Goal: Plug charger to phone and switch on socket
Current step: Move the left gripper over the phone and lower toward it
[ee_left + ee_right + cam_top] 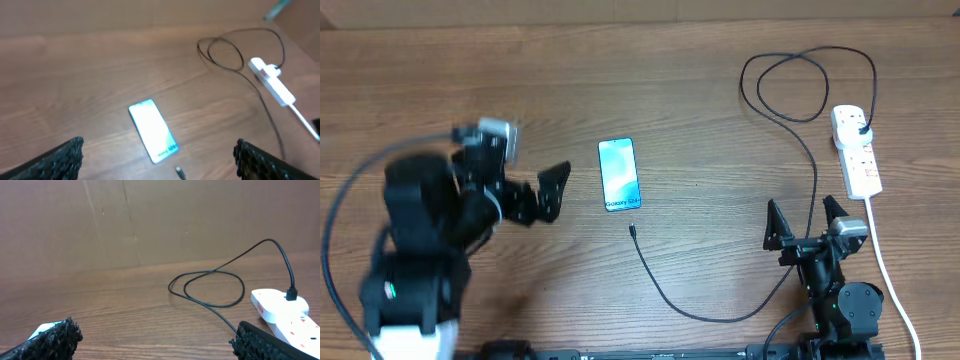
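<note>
Faintly, the phone [619, 174] reads "Galaxy S24"; left jaws and right jaws both gape open

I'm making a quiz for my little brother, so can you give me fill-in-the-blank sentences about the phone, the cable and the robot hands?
1. The phone lies flat with its lit screen facing ____.
2. The plug of the black cable sits in the ____ power strip.
3. The cable's small tip lies near the phone, not ____ into it.
4. The left hand and the right hand are both ____ and hold nothing.

Missing words: up, white, plugged, open.
</note>
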